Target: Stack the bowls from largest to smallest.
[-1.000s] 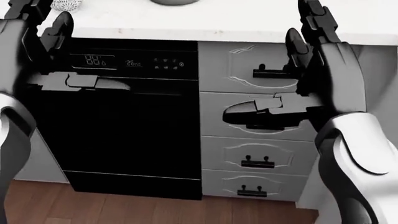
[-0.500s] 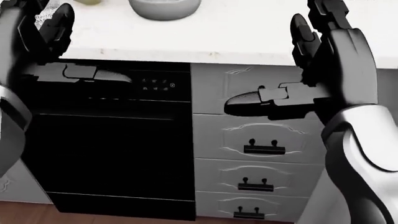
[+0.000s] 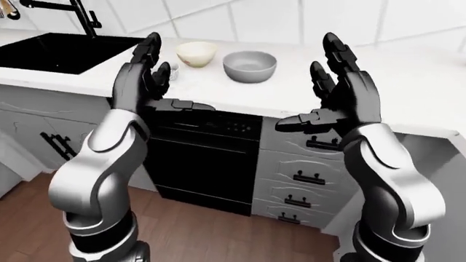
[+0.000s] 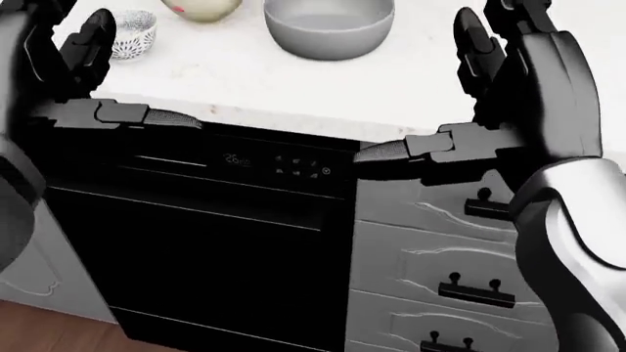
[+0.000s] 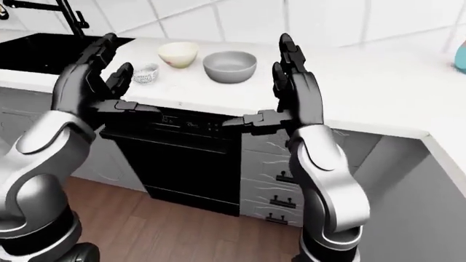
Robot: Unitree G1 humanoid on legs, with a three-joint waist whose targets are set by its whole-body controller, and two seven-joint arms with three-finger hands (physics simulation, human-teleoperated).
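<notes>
Three bowls stand apart on the white counter (image 5: 378, 93). The large grey bowl (image 4: 328, 26) is at the top middle of the head view. The cream bowl (image 5: 177, 53) is to its left. The small patterned bowl (image 5: 146, 72) is further left, near the counter edge. My left hand (image 4: 127, 81) is open and empty, raised just below and beside the small bowl. My right hand (image 4: 431, 95) is open and empty, raised to the right of the grey bowl. Neither hand touches a bowl.
A black sink (image 3: 58, 52) with a dark faucet (image 3: 80, 13) lies left of the bowls. Under the counter are a black dishwasher (image 4: 196, 242) and grey drawers (image 4: 460, 271). A teal object (image 5: 460, 57) stands at the far right. The floor (image 3: 196, 229) is wood.
The whole head view has shifted: the camera has moved, bringing the counter and all three bowls further into the picture. Both hands stay raised and open.
</notes>
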